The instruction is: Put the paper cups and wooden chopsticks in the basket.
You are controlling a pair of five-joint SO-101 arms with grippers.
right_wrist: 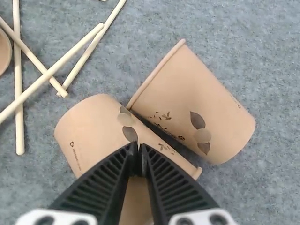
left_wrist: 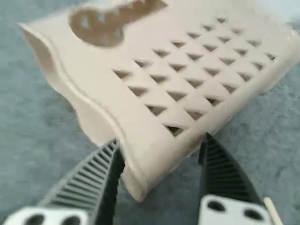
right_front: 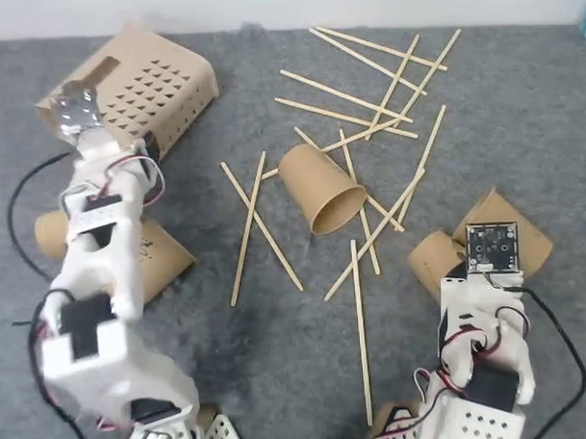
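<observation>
progress: basically nil. left end effector (left_wrist: 160, 145) is spread wide w/ a corner of the basket (left_wrist: 187, 70) between its jaws. can't tell if they touch it, and it isn't clamped. basket looks tipped over, perforated wall up, so it prob needs righting before anything goes in. nothing seen inside it.

right end effector (right_wrist: 138, 152) is pressed together, pinching nothing, hovering right over the paper cups (right_wrist: 197, 108), a pair lying on their sides and touching each other. a third cup (right_front: 321, 188) lies on its side well apart from the right end effector, toward the left arm's side. it sits amid the wooden chopsticks (right_front: 352, 116) scattered loose across the surface (right_front: 520, 96). another cup (right_front: 169, 255) lies partly under the left arm, back from its end effector.

left to do, by my read: every cup and every chopstick.
</observation>
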